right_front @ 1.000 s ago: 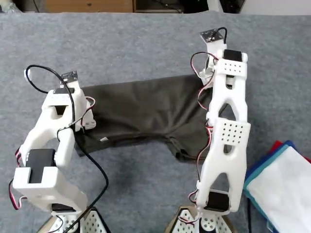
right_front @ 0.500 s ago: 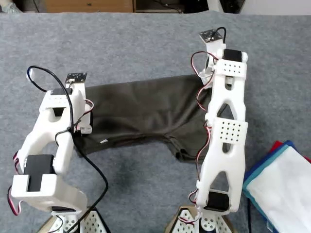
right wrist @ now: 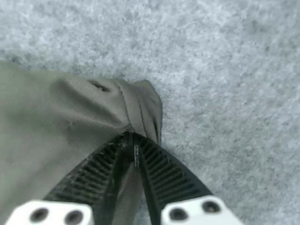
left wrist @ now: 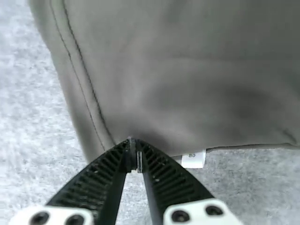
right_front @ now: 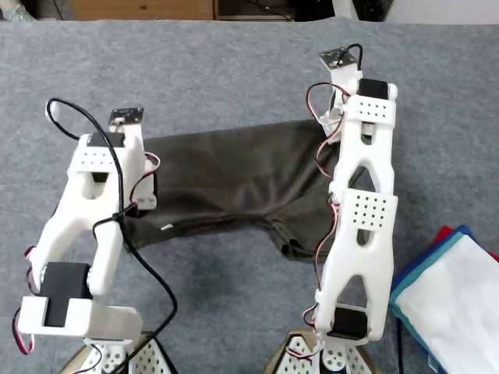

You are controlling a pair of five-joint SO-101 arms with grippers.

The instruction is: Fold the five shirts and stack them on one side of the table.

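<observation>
A dark olive shirt (right_front: 234,179) lies part-folded across the middle of the grey table. The left arm stands over the shirt's left end; in the left wrist view my left gripper (left wrist: 132,154) is shut on the shirt (left wrist: 178,79) at its near edge, beside a small white tag (left wrist: 193,159). The right arm reaches over the shirt's right end. In the right wrist view my right gripper (right wrist: 132,150) is shut on a bunched corner of the shirt (right wrist: 70,117). A stack of folded shirts (right_front: 456,300), white on top, sits at the near right.
The grey felt table (right_front: 218,70) stretches open beyond the shirt. The two arm bases (right_front: 226,358) stand at the near edge. A black cable (right_front: 144,265) loops off the left arm.
The left arm has shifted slightly right and away from the near edge with the shirt's left end in its gripper. The right arm has stayed put.
</observation>
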